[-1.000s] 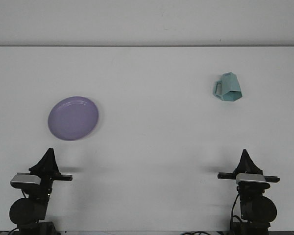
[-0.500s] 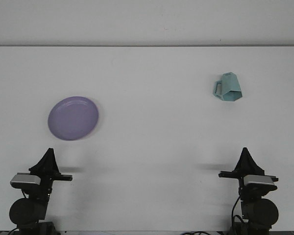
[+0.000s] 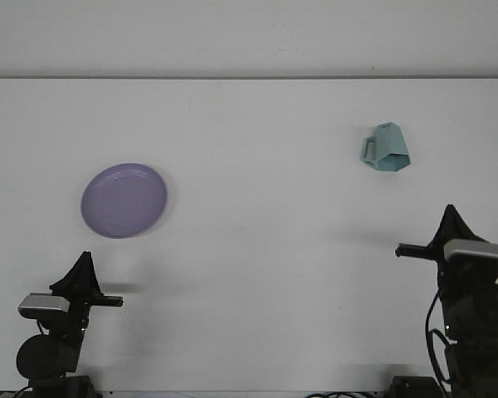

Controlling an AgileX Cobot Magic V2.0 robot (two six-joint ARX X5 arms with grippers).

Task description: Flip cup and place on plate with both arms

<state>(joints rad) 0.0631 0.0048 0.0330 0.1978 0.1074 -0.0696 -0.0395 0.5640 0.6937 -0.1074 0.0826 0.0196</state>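
White table [image 3: 257, 249], front view. Teal faceted cup [image 3: 386, 148] lies on its side on the far right of the table, wide rim facing the camera, handle on its left side. Purple plate [image 3: 124, 200] lies flat on the left side, well apart from the cup, nothing on it.

Right gripper [image 3: 450, 222] is at the lower right, raised above the table; the cup is ahead of its tip and a bit to the left, clearly apart, no contact. Its fingers read as one dark pointed shape from this angle, so cannot tell if jaws are released or clenched; nothing seen held.

Left gripper [image 3: 84, 264] is at the lower left, low near the table edge; the plate is ahead of its tip and slightly to the right, near but not touching. Same dark pointed silhouette, jaw state cannot be told, nothing seen held.

Cup not flipped upright, not on the plate
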